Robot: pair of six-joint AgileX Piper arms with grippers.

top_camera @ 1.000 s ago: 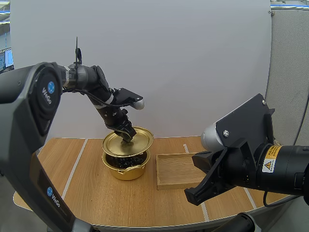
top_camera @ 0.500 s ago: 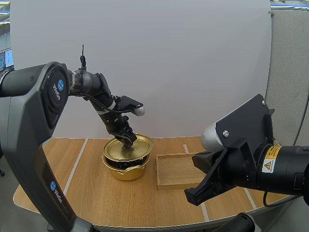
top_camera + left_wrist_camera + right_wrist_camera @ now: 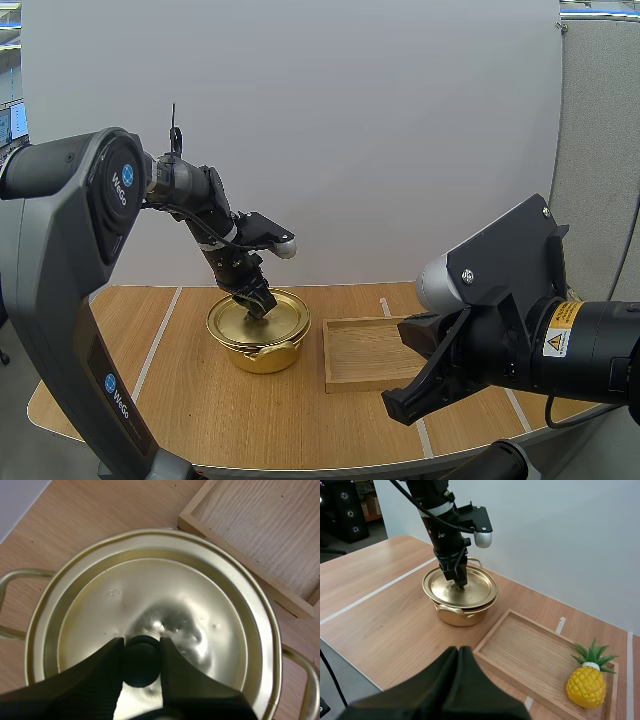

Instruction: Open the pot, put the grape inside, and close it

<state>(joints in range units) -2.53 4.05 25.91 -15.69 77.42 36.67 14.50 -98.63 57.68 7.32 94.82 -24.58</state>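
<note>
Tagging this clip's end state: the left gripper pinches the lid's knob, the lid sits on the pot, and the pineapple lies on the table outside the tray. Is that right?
Not quite: the pineapple sits inside the wooden tray, as the right wrist view shows. The rest holds: the left gripper pinches the knob of the lid, which sits on the pot.

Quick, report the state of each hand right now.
Left hand: closed on the black round knob of the gold metal lid.
Right hand: closed, holding nothing.
</note>
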